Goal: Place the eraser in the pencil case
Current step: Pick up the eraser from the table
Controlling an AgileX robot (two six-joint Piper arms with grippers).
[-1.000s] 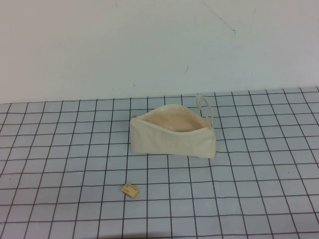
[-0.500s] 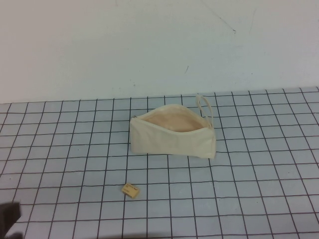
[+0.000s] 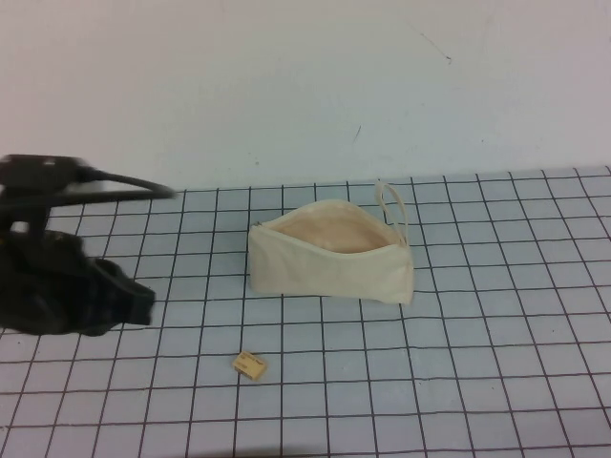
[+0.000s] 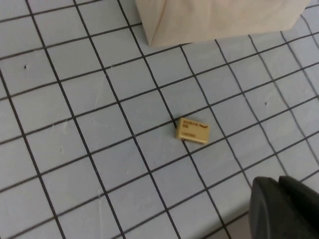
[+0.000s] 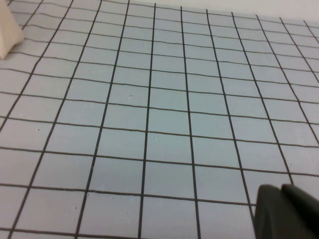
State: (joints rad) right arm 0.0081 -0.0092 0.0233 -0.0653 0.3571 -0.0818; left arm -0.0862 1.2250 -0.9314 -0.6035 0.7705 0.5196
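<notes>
**gridwatcher:** Going left to right in the high view: the left gripper [image 3: 86,301] is hanging over the left side of the gridded mat [image 3: 496,382], a dark blurry mass well apart from everything. Its fingers are together. Next, the eraser [image 3: 250,364] is lying flat on the mat, near the front, out in the open. Behind it and a bit right, the pencil case [image 3: 329,267] is sitting with its mouth gaping upward, peachy lining showing, loop strap [image 3: 389,205] sticking up at its right end.

**piperfan:** And the right gripper [image 5: 286,211]?

**gridwatcher:** Only a dark corner is peeking into its own wrist view, over bare grid squares. Its fingers are together too.

**piperfan:** How's the eraser going to handle?

**gridwatcher:** My guess: super light, firm, slightly grippy. In the left wrist view the eraser [image 4: 193,130] is looking like a tiny printed block, so I'd be pinching it across the short sides. The pouch is looking soft, so it may be sagging if bumped.

**piperfan:** Surroundings?

**gridwatcher:** Pale blue mat with black grid lines, plain whitish wall [image 3: 286,86] behind.
</notes>
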